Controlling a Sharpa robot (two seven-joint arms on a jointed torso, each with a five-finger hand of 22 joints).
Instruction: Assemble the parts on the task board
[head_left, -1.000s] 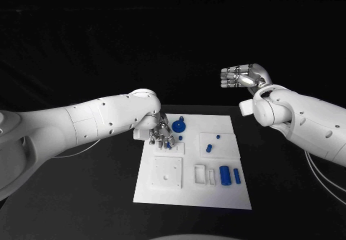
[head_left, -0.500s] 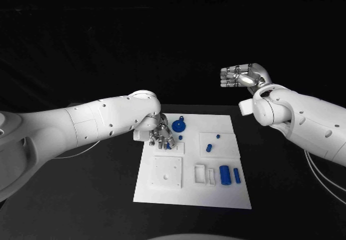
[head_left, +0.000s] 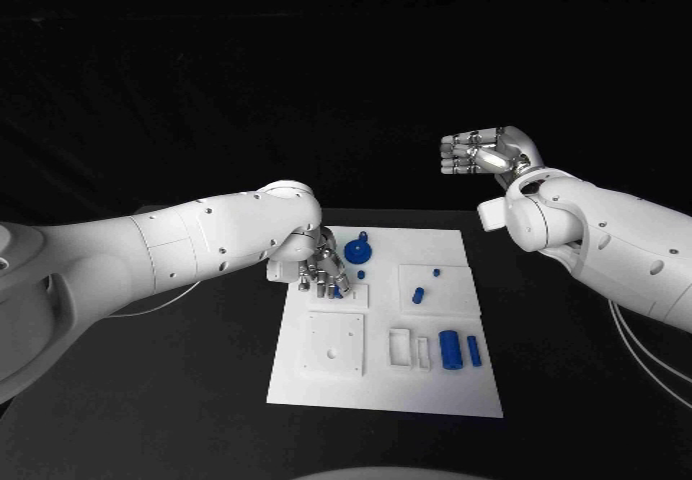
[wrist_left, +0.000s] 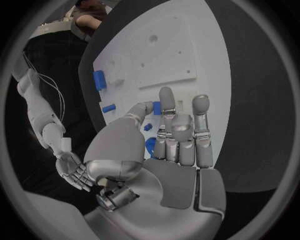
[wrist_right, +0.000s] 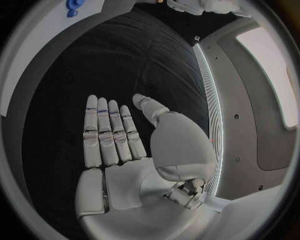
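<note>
The white task board (head_left: 433, 390) lies in the middle of the black table. My left hand (head_left: 317, 262) hangs over its far left part, fingers pointing down at a small raised square (head_left: 352, 296). In the left wrist view my left hand (wrist_left: 175, 145) pinches a small blue part (wrist_left: 156, 107) between thumb and a fingertip, just above the board (wrist_left: 162, 45). That part (head_left: 335, 290) peeks out between the fingers in the head view. My right hand (head_left: 483, 152) is raised high beyond the board's far right corner; its fingers (wrist_right: 109, 135) are straight and hold nothing.
A blue gear-like piece (head_left: 359, 247) lies at the board's far edge beside my left hand. A blue peg (head_left: 418, 295) stands mid-board. Two blue cylinders (head_left: 451, 350) (head_left: 473, 350) lie at the right. A white square block with holes (head_left: 335, 345) sits at the near left.
</note>
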